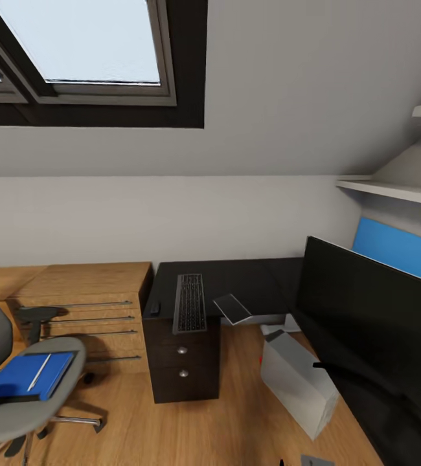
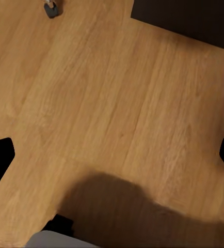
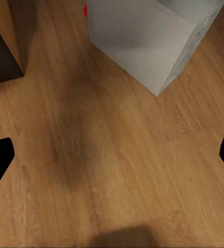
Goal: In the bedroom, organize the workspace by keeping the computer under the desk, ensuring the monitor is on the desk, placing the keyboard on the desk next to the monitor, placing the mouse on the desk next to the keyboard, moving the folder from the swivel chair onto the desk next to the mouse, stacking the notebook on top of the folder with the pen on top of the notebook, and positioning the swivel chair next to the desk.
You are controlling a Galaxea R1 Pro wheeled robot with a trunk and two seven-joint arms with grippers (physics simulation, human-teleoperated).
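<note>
The black desk [image 1: 249,275] stands in the corner under the sloped wall. The keyboard [image 1: 190,302] lies on it above the drawer unit [image 1: 183,362], with the tiny dark mouse [image 1: 154,309] to its left. The dark notebook [image 1: 232,309] juts tilted over the desk's front edge. The wide black monitor [image 1: 366,323] stands at the right. The grey computer [image 1: 298,378] [image 3: 143,36] sits on the floor by the desk. At the left, the swivel chair [image 1: 26,408] carries the blue folder [image 1: 22,375] with the pen [image 1: 40,371] on it. My left gripper [image 2: 112,157] and right gripper [image 3: 112,157] hang open over bare floor.
A light-wood drawer chest [image 1: 87,310] stands left of the desk, behind the chair. A blue wall panel [image 1: 398,249] and white shelves [image 1: 392,189] are at the right. A chair castor [image 2: 51,9] and the drawer unit's corner [image 2: 189,20] show on the wood floor [image 2: 112,103].
</note>
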